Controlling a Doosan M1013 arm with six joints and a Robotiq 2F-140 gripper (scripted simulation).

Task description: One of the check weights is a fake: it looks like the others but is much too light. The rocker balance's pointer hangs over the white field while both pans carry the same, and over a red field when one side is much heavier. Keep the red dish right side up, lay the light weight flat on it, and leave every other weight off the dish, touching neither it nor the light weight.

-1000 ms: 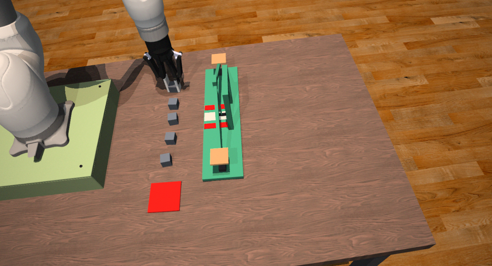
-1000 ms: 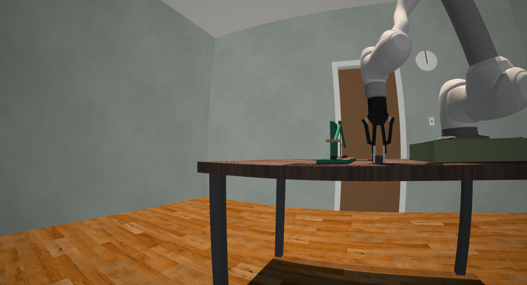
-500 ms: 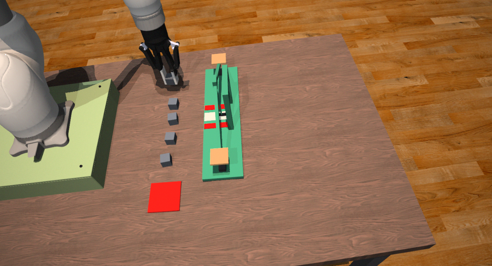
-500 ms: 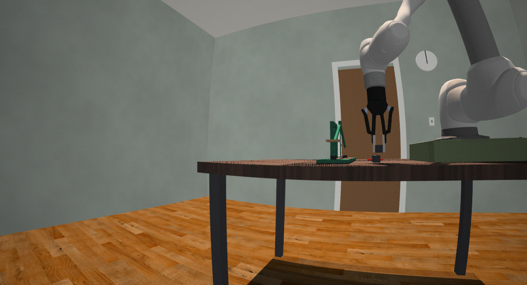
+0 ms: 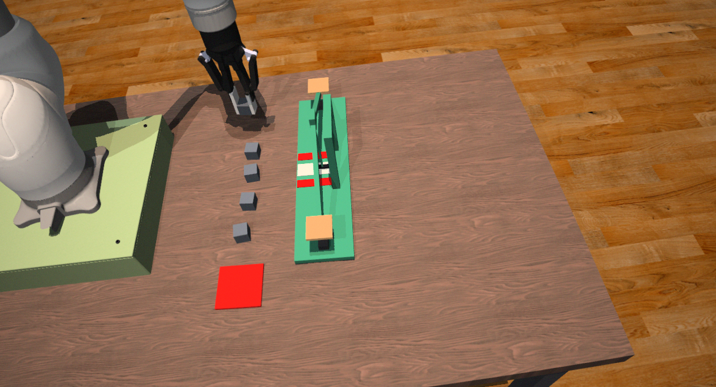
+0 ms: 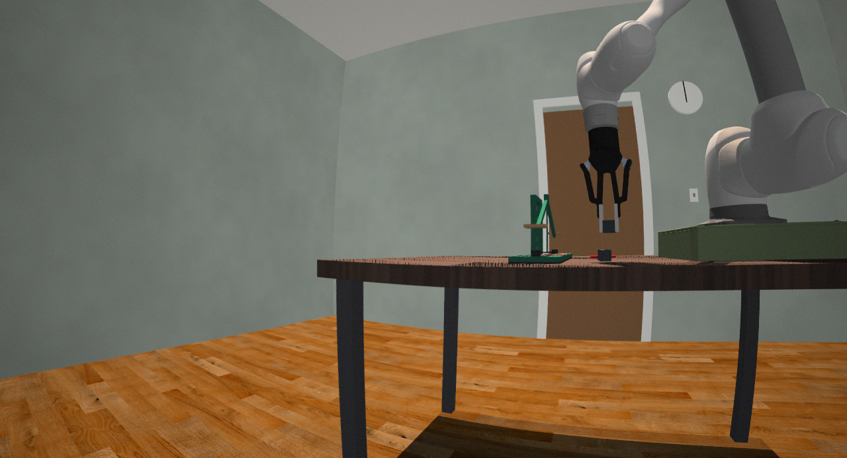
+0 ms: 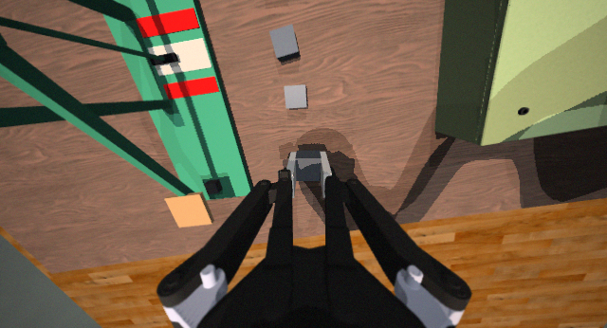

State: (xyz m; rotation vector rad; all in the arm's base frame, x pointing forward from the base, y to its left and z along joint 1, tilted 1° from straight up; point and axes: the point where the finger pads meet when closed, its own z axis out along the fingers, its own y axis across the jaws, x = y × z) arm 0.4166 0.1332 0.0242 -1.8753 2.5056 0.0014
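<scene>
My gripper (image 5: 244,107) (image 6: 609,226) (image 7: 308,160) is shut on a grey cube weight, held between the fingertips above the table, beyond the far end of the weight row in the top view. Several like weights stand spaced apart in that row, from the far one (image 5: 252,150) (image 7: 296,97) to the near one (image 5: 241,232). The red dish (image 5: 239,286) lies flat and bare just nearer than the row. On the green balance (image 5: 305,204) (image 7: 220,148), both orange pans, the near one (image 5: 319,227) and far one (image 5: 318,85) (image 7: 189,210), are empty. The black pointer (image 7: 165,59) hangs over the white field (image 7: 196,54).
The green balance's upright and slanted beams (image 5: 329,134) rise right of the weight row in the top view. The robot's pale green base block (image 5: 119,194) (image 7: 550,58) stands left of the row. The table's far edge runs close behind my gripper.
</scene>
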